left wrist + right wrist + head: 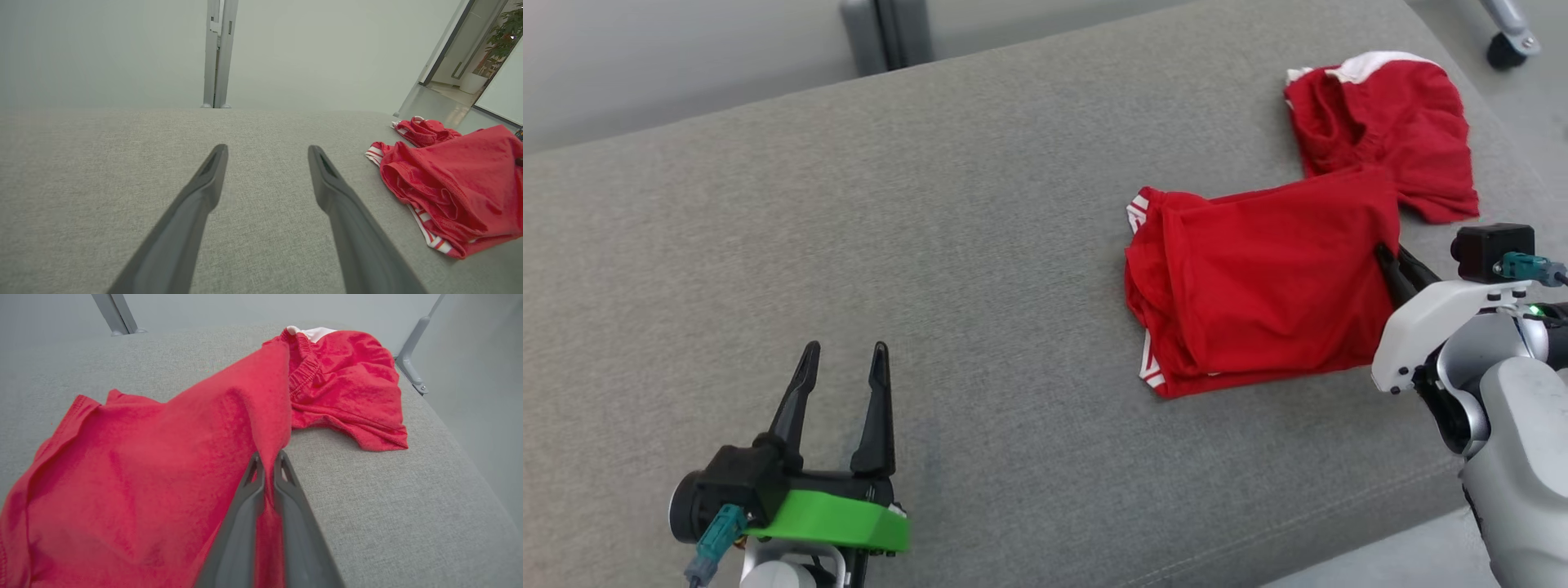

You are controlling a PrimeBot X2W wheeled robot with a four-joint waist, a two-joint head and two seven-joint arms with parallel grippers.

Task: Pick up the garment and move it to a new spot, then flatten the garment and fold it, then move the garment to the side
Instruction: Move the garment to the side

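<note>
My right gripper (1387,260) is clamped shut on the right edge of the red garment (1258,294). The garment lies on the right part of the grey cushion (931,204), long axis left to right. My left gripper (845,353) hangs wide open and empty, well apart at near left. I judge the right arm should carry the lift.

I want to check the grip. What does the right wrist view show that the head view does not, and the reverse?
Right wrist view adds: the right gripper with its two fingers pressed together on a raised fold of the red garment. Head view adds: the left gripper, open, over bare grey cushion, apart from the garment, and the garment's striped hem. Both share: the garment, the cushion, and the right gripper at the garment's edge.
</note>
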